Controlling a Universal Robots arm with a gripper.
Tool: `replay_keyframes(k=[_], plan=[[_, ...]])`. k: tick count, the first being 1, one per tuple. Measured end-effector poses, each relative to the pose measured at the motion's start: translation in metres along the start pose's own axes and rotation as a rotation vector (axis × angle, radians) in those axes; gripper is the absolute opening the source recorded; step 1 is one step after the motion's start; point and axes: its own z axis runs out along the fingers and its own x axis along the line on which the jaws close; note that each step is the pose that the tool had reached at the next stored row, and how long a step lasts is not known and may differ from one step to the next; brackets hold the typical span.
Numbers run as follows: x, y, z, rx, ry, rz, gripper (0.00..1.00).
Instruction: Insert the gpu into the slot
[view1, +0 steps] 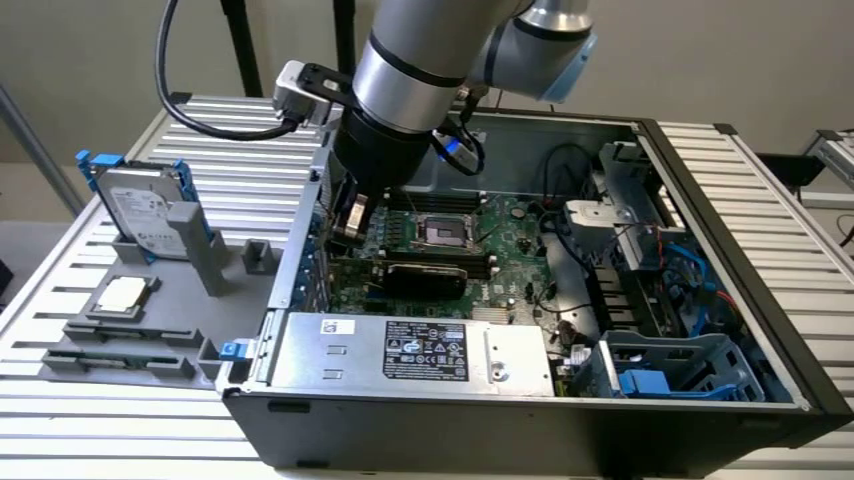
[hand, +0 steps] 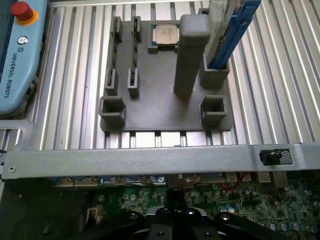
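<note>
The gpu (view1: 424, 275), a thin black rectangular card, lies across the green motherboard (view1: 514, 225) in the open computer case, along the long slots just below the CPU socket (view1: 441, 232). My gripper (view1: 350, 222) hangs under the grey arm at the card's end nearest the exterior view's left, close to the case wall. Whether it touches the card is hidden by the wrist. In the wrist view the gripper's black body (hand: 175, 222) sits low over the motherboard (hand: 240, 197), behind the case's metal rim (hand: 150, 157).
A silver labelled power-supply box (view1: 420, 352) fills the case's front. Cables and a blue drive cage (view1: 667, 370) crowd the exterior view's right. Outside the case stands a grey fixture (hand: 160, 107) holding a CPU chip (hand: 165, 35) and a hard drive (view1: 140, 210). A teach pendant (hand: 17, 55) lies nearby.
</note>
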Motion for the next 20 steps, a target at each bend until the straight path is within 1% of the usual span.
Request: replay_keyframes(k=[14,16,20], plan=[[-0.0007,0.0018,0.0006,-0.0010,-0.0200,0.057,0.11],[-0.0007,0.0019,0.0006,-0.0011,-0.0219,0.061,0.11],[-0.0012,0.0023,-0.0003,-0.0012,-0.0232,0.065,0.11]])
